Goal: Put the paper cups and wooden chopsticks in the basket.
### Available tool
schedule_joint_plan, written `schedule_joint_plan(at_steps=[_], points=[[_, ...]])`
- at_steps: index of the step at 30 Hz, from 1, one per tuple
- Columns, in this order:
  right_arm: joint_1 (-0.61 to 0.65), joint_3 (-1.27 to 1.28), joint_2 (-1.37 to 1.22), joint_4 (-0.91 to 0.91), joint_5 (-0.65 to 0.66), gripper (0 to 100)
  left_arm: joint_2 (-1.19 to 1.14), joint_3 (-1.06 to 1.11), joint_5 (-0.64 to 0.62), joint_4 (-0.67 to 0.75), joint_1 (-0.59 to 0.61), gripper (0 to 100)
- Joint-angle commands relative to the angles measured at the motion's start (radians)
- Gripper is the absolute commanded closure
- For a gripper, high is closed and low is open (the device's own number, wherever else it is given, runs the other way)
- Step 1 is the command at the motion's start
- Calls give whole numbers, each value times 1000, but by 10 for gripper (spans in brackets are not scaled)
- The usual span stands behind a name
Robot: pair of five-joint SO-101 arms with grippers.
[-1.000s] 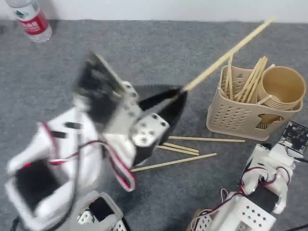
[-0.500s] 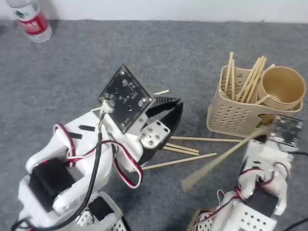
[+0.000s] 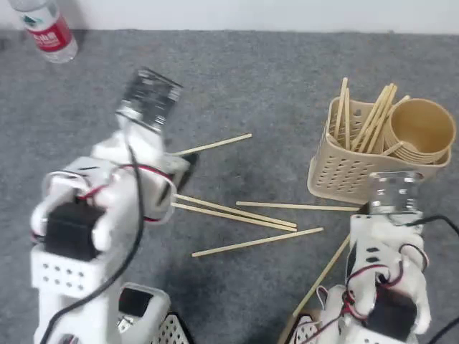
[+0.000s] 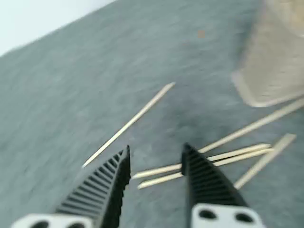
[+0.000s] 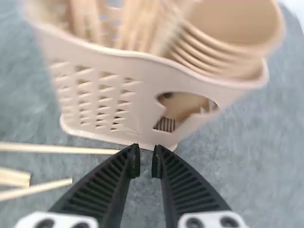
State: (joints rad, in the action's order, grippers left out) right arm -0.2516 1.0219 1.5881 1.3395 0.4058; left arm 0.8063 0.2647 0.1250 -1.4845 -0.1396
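Note:
The beige basket (image 3: 358, 175) stands at the right, holding stacked paper cups (image 3: 423, 129) and several upright chopsticks (image 3: 373, 118). More chopsticks lie on the grey mat: one (image 3: 215, 145) by the left arm, a pair (image 3: 233, 211) mid-table, one (image 3: 305, 206) at the basket's foot, one (image 3: 258, 242) nearer me, and one (image 3: 323, 276) beside the right arm. My left gripper (image 4: 156, 152) is open and empty above the pair (image 4: 204, 164). My right gripper (image 5: 145, 151) is shut and empty, close in front of the basket (image 5: 118, 95) and cups (image 5: 228, 28).
A plastic bottle (image 3: 46, 25) stands at the far left corner. The left arm (image 3: 107, 208) fills the near left, the right arm (image 3: 387, 244) the near right, just below the basket. Grey mat (image 3: 251, 79) lies open between bottle and basket.
The chopstick the left gripper held up toward the basket has fallen and now lies beside the right arm. The left arm has pulled back left; the right arm has swung toward the basket.

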Motion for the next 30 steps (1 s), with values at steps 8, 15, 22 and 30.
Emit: schedule_joint_plan(at_steps=[8, 15, 22, 30], points=[[145, -221, -182, 288, 164, 942, 14, 116, 109, -121, 370, 814], [145, -419, -564, 446, 391, 941, 14, 476, 118, 54, 442, 852], [242, -453, -785, 407, 680, 936, 14, 677, 95, 216, 595, 874], [545, -446, -800, 260, 605, 780, 14, 777, 38, 321, 783, 807]])
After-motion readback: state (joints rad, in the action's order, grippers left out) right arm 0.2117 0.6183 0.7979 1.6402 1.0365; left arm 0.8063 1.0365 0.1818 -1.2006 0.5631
